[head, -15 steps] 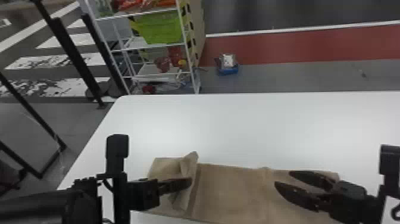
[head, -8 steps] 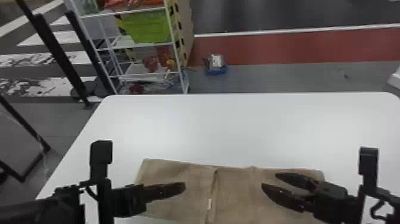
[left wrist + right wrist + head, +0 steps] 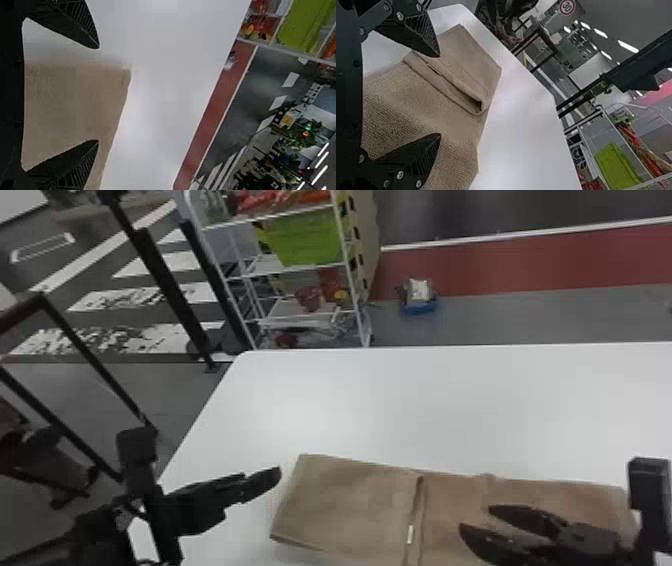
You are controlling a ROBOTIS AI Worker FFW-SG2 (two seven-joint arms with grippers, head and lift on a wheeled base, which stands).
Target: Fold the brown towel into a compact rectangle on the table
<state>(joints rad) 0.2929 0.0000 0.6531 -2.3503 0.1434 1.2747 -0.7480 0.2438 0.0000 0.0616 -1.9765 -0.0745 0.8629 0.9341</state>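
The white tabletop (image 3: 450, 405) is smooth, with a rounded far corner. On its near part lies the brown towel (image 3: 350, 500), its left part folded inward. The left pincer (image 3: 270, 480) is near the towel's left end, the right pincer (image 3: 476, 517) over its right part; both have fingers apart. Behind stand a white rack (image 3: 358, 307) with a green bin (image 3: 307, 240), and a red band (image 3: 525, 260) crosses the floor (image 3: 525, 315).

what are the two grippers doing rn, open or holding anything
left gripper: open, holding nothing
right gripper: open over the towel, holding nothing
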